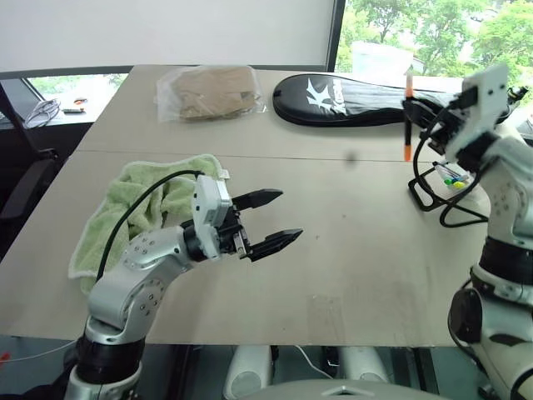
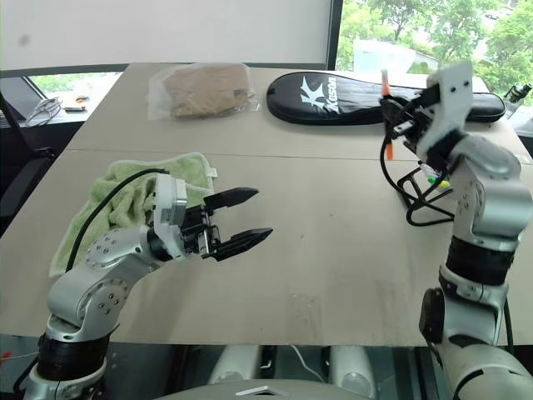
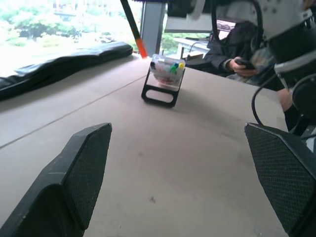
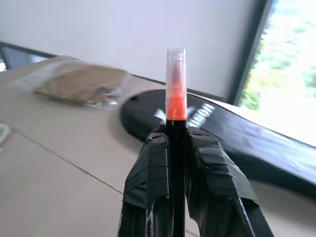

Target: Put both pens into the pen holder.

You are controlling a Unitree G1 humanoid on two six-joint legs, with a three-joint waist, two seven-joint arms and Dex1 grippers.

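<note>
Nearest on the left, above the tan counter (image 1: 333, 275), the left end effector (image 1: 271, 221) hangs with its two black fingers spread apart and nothing between them, pointing toward the right. Just behind its arm a crumpled green towel (image 1: 141, 208) lies on the counter at the left edge. Farther back on the right, the right end effector (image 4: 177, 136) is raised above the counter with its fingers pressed together on the pen with the orange cap (image 4: 176, 94), which stands upright in the grip, its clear-tipped orange cap rising above the fingertips and its dark barrel with an orange end hanging below. Beneath and just right of that pen sits the pen holder (image 3: 165, 79), a clear cup on a black frame base resting on the counter near the right edge, with yellow and green markers (image 3: 175, 66) showing inside it. Beyond, a long black racket bag (image 1: 350, 100) lies across the far right of the counter, and a clear plastic bag with brown contents (image 1: 208, 92) rests at the far middle-left.
</note>
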